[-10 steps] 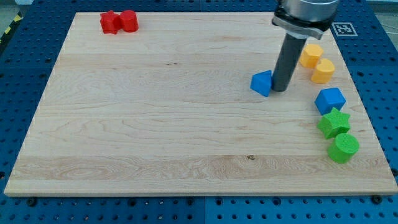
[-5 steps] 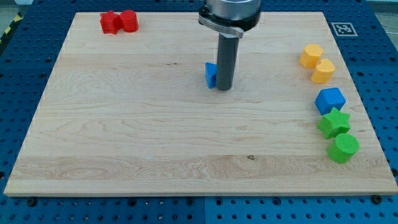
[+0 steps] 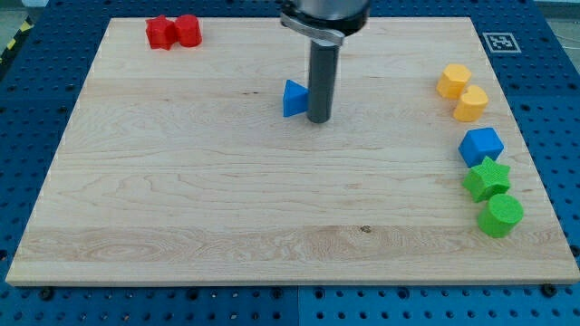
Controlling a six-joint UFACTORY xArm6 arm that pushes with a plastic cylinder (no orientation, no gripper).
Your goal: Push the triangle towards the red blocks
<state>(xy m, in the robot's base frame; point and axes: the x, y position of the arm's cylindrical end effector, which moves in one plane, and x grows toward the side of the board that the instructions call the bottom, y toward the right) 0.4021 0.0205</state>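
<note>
Pushing the blue triangle over to the red blocks.

No gripper here, just a rod, so nothing to open or shut. My tip down on the wooden board, touching the triangle's right side. Triangle just left of my tip; red blocks far off to my tip's upper left. Looks small, light and hard, likely to slide easy but spin if poked off centre. Best pushed on the flat right side. No boxes or bowls anywhere.
</note>
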